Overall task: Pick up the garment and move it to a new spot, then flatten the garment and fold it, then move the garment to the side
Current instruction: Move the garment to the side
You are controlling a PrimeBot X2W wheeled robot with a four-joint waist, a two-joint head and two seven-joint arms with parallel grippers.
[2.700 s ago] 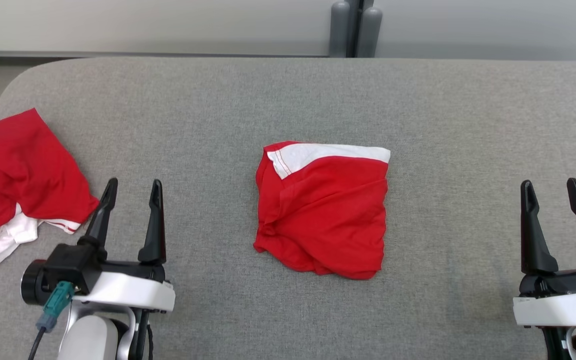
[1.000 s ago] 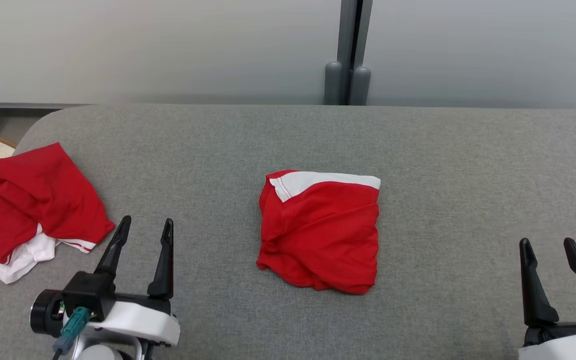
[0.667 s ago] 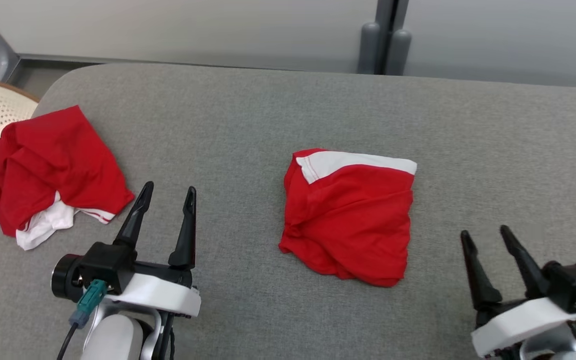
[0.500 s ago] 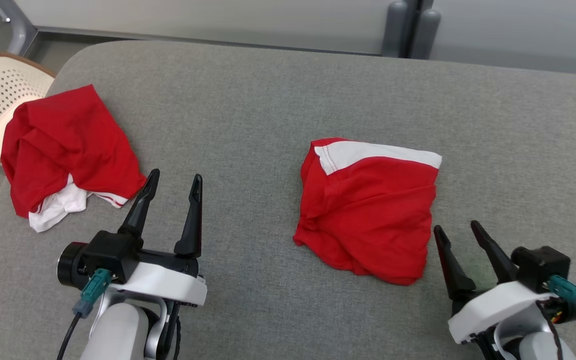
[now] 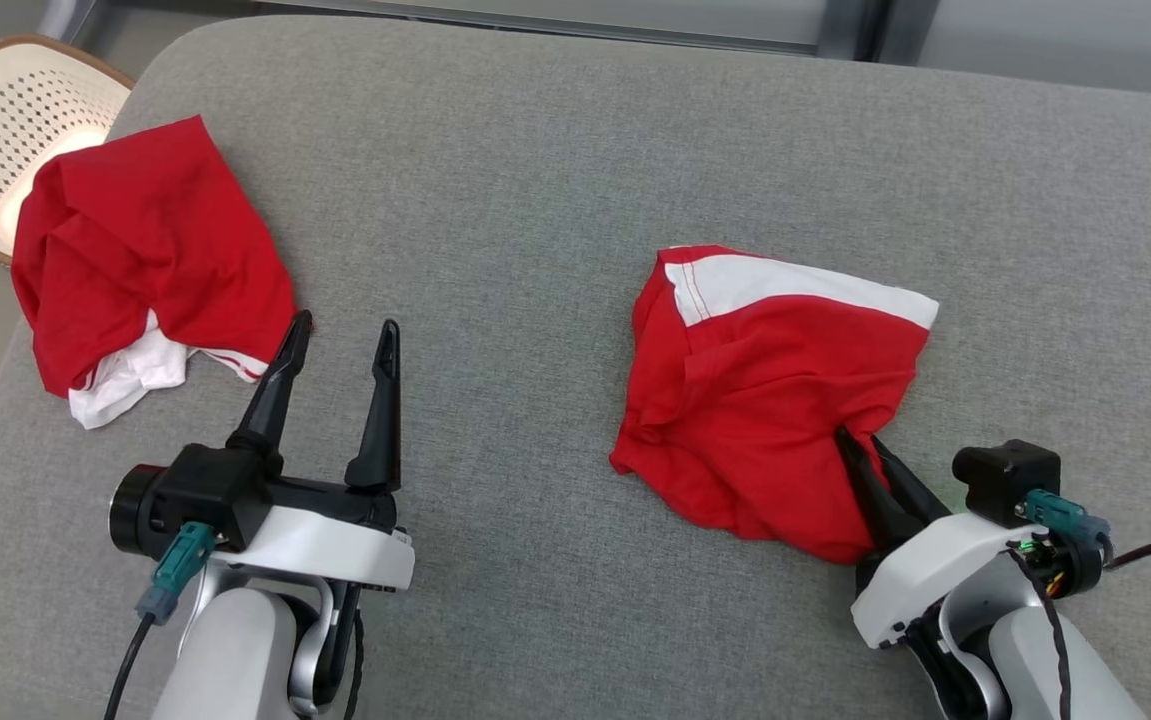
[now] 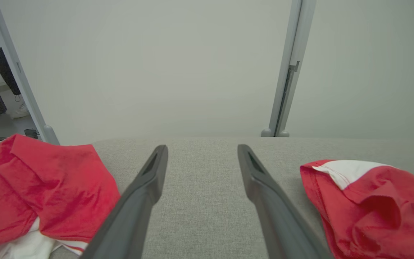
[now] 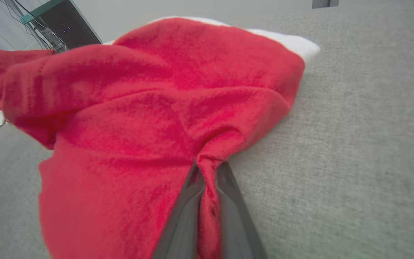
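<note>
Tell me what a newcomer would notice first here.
The folded red garment with a white band lies mid-right on the grey surface, its near edge pinched by the right gripper. A crumpled red-and-white garment sits at the far left by a cream basket, the open left gripper near it.

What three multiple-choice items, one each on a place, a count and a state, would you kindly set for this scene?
1. Where is the basket? A. Off the table's far left corner. B. At the table's middle. C. Off its right edge.
2. How many red garments lie on the table? A. One. B. Two. C. Three.
3. How is the right gripper? A. Open over bare table. B. Shut on the folded garment. C. Shut on nothing.
Key: 1 A, it sits past the far left corner. 2 B, the crumpled garment and the folded one. 3 B, it pinches a red fold.
</note>
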